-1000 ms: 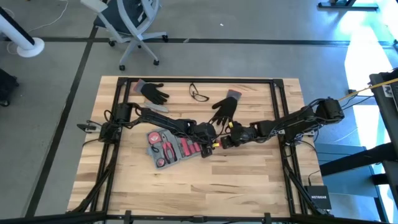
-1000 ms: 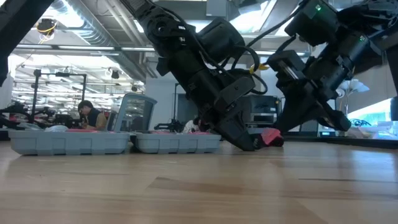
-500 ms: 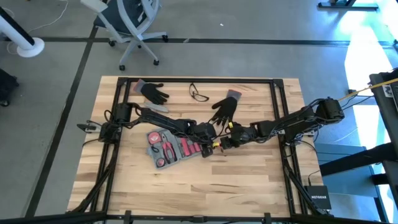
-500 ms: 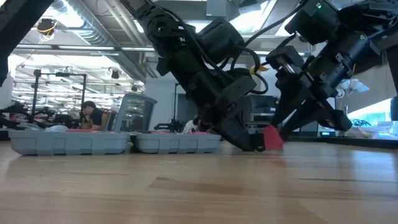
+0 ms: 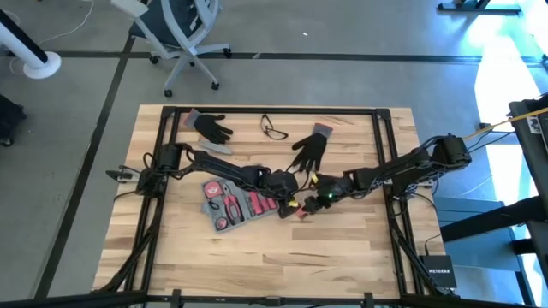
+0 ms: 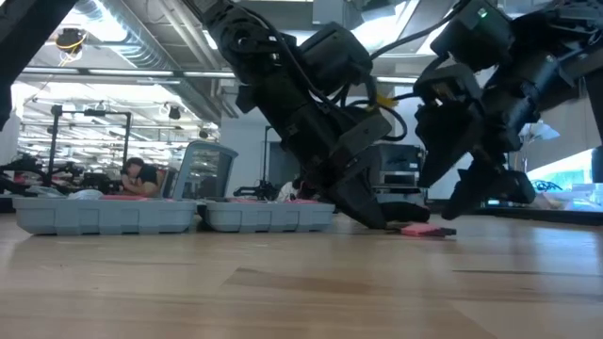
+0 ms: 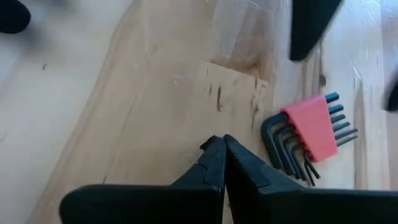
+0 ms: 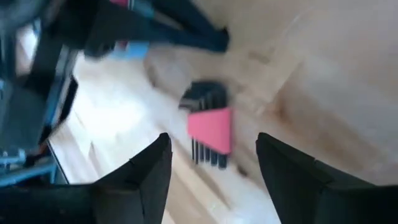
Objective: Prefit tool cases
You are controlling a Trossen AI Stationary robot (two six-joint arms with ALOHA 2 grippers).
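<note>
hex keys [image 7: 308,135]: we see the red-holdered set lying flat on the table [image 5: 342,257], loose, nothing gripping it. It sits just beside the case's right end, outside it.
right gripper [image 8: 214,171]: fingers spread wide, hanging just above the hex keys with the set between them. We judge a re-grasp from here risky: the set lies flat and thin, so the fingers may scrape the wood or skid it away.
left gripper [image 7: 222,146]: fingers pressed together, holding nothing, tip down near the table right next to the hex keys.
clash risk: both grippers crowd the same small patch. We think any swing by either arm could knock the other or flick the set off line.
case [image 5: 235,202]: blue-grey, open, lying at an angle mid-table, left of both grippers, with red-handled tools in its recesses. In the low view its wall shows beyond the arms.
fit risk: we cannot tell which recess is meant for the hex keys, or whether it is free. A tilted drop-in could leave the set proud of the tray.
gloves [image 5: 310,147]: two black gloves lie farther back, the right-hand one's fingertips close to the arms.
glasses [image 5: 274,129]: at the far edge between the gloves, out of the way.
</note>
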